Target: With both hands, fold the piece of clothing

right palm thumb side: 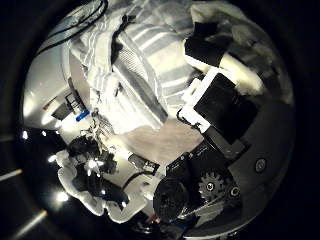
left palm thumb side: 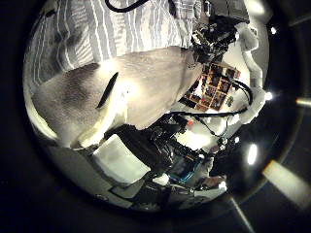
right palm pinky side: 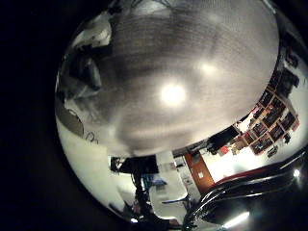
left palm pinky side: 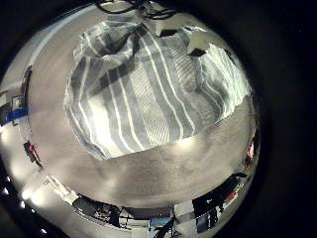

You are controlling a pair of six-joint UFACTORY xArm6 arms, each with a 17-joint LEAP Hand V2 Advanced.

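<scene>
A striped piece of clothing [left palm pinky side: 149, 89] lies rumpled in a heap on the table [left palm pinky side: 168, 169]. The left little finger side palm view takes in the whole heap from above, so my left hand is well over it. One left-hand finger [left palm thumb side: 105, 95] reaches out straight above the table beside the cloth [left palm thumb side: 107, 34]. My right hand [left palm thumb side: 216, 37] is down at the far edge of the heap. Its fingers [right palm thumb side: 215, 85] are bent right beside the cloth [right palm thumb side: 140, 70]. Whether they pinch the fabric is hidden.
The right little finger side palm view is mostly bare table [right palm pinky side: 173, 96]. Shelves [left palm thumb side: 216, 85] and room clutter stand beyond the table's edge. My left arm [right palm thumb side: 85, 185] shows past the cloth.
</scene>
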